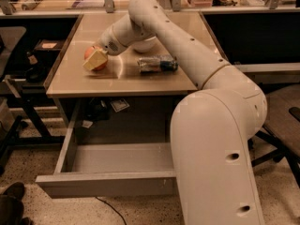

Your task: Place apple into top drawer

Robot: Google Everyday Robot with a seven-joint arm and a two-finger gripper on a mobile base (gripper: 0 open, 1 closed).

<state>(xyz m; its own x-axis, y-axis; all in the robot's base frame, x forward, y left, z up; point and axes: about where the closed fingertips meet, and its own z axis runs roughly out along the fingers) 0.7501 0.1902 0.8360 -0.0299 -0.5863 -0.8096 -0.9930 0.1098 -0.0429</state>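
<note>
The red-orange apple (pixel 91 56) sits on the beige table (pixel 154 81) at its left side. My gripper (pixel 95 60) is at the apple, its pale finger (pixel 95 58) lying across the apple's front and hiding much of it. The arm reaches over the table from the right. The top drawer (pixel 105 179) is pulled open below the table's front edge; the part of its inside that shows holds a black object, a card and a white scrap at the back left, and my arm's base hides its right end.
A silver-and-blue foil packet (pixel 157 63) lies mid-table, right of the apple. A white bowl (pixel 143 44) sits behind my arm. Black frames stand at the left (pixel 23 97). A chair (pixel 283 125) is at the right. Cluttered benches run behind.
</note>
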